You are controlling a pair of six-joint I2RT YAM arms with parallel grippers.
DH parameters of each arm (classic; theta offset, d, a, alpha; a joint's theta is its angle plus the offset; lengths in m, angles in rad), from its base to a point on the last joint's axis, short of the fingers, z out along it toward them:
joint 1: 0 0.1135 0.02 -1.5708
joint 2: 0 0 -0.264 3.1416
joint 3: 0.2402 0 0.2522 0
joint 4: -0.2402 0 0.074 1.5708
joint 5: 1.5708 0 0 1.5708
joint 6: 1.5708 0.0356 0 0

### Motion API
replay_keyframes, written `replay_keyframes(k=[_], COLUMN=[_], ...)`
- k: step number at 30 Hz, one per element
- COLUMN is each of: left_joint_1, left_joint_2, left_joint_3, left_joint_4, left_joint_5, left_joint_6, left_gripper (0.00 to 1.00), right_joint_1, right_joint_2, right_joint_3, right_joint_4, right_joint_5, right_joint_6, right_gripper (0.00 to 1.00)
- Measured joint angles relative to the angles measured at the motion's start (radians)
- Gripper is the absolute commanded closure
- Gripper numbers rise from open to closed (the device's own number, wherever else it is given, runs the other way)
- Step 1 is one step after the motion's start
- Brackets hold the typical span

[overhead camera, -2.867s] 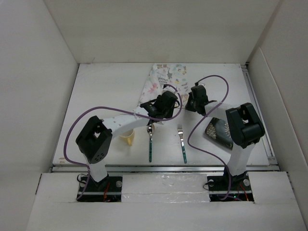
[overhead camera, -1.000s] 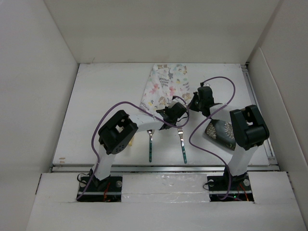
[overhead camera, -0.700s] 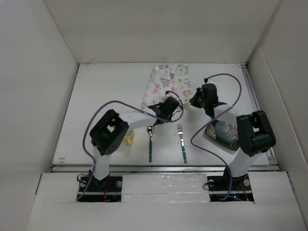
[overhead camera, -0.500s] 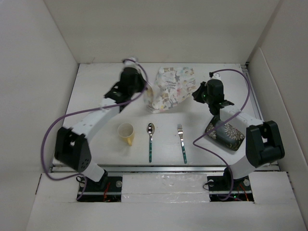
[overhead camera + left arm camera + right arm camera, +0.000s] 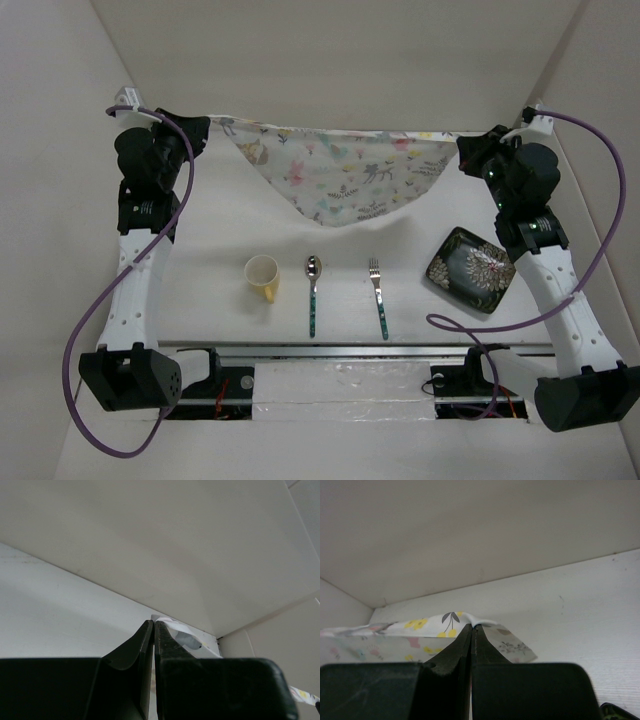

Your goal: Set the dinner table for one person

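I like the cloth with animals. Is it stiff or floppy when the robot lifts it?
Probably floppy: the cloth sags to a point in the middle, though the left gripper and right gripper pinch its corners. It looks light, since small pinches hold it up. It would likely crumple if let go.

From my station, the bench [image 5: 205,240] shows as a large flat rectangle, white and matte, and it lies level. White panels [image 5: 330,60] stand along its far side and along its left and right sides, so it looks like the floor of an open box. A metal rail [image 5: 380,346] runs along its near edge. In the right wrist view the surface has a few small dark specks.
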Motion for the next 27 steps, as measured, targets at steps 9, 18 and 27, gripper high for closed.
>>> replay_keyframes(k=[9,18,27], left_joint_1=[0.009,-0.004,-0.047], left_joint_2=[-0.14,-0.385,-0.593], left_joint_3=[-0.077,-0.189,-0.254], left_joint_4=[0.002,0.041,0.092], left_joint_5=[0.028,-0.023,-0.167], left_joint_6=[-0.049,-0.039,0.015], left_gripper=[1.0,1.0,1.0], right_joint_1=[-0.048,-0.049,-0.054], right_joint_2=[-0.086,-0.224,-0.37], right_joint_3=[0.048,0.044,0.043], right_joint_4=[-0.109,-0.195,-0.189], right_joint_5=[-0.039,-0.116,-0.224], right_joint_6=[-0.011,-0.031,-0.03], right_gripper=[1.0,1.0,1.0])
